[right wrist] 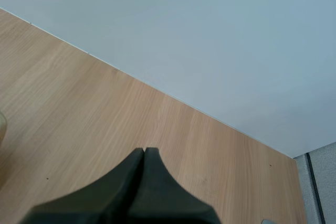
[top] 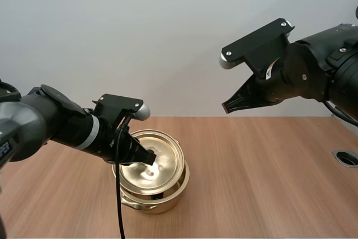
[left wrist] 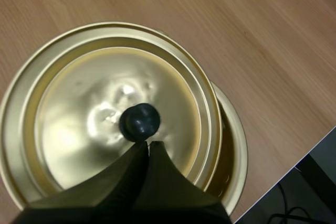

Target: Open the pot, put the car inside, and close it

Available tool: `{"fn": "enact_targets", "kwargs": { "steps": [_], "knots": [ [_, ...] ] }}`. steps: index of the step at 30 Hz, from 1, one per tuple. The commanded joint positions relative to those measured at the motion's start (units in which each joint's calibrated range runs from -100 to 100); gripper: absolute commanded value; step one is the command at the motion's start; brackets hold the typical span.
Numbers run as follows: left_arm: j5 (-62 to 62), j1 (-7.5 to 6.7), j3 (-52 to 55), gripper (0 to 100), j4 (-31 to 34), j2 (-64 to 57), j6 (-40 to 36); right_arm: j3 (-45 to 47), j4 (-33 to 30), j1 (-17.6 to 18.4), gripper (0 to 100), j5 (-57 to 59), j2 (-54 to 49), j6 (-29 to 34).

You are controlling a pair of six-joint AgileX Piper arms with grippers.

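Just ahead of our left jaws — pressed together, empty — sits the knob (left wrist: 139,121) of the lid (left wrist: 73,129), askew on the pot (top: 162,202) on the desk (top: 268,177); our right jaws, likewise closed, hang well apart.

The pot (top: 163,201) and lid (top: 162,155) are shiny gold, the knob (left wrist: 139,121) black. The table (top: 268,172) shows light brown wood grain.

Bright, soft light with one shiny spot

You get even, bright light over the wooden table (top: 251,160) and the pale wall (top: 140,37), with hardly any shadows. White glare sits near the middle of the gold lid (top: 166,158), and the left wrist view shows it too. The gap between lid and pot (top: 170,200) is dark.
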Motion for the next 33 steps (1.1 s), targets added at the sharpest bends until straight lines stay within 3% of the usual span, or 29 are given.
{"fn": "enact_targets", "kwargs": {
  "steps": [1,6,15,17,22,33],
  "knots": [
    [-1.6,-2.88,0.6,0,2.3,0.4,0.0,0.0,0.2,0.0,0,0.0,0.0,0.0],
    [-2.8,-3.89,0.6,0,2.6,0.5,-0.5,0.0,0.2,0.0,0,0.0,0.0,0.0],
    [-9.4,-3.88,0.5,0,3.6,0.4,1.3,0.0,0.2,0.0,0,0.0,0.0,0.0],
    [-9.5,-3.88,0.5,7,3.2,0.4,1.8,0.0,0.2,0.0,0,0.0,0.0,0.0],
    [-16.9,-3.88,0.5,36,2.7,1.4,2.3,0.0,0.5,0.0,0,0.0,0.0,0.0],
    [-16.1,-3.88,0.5,36,2.8,8.3,3.7,0.0,0.7,0.0,0,0.0,0.0,0.0]
  ]
}}
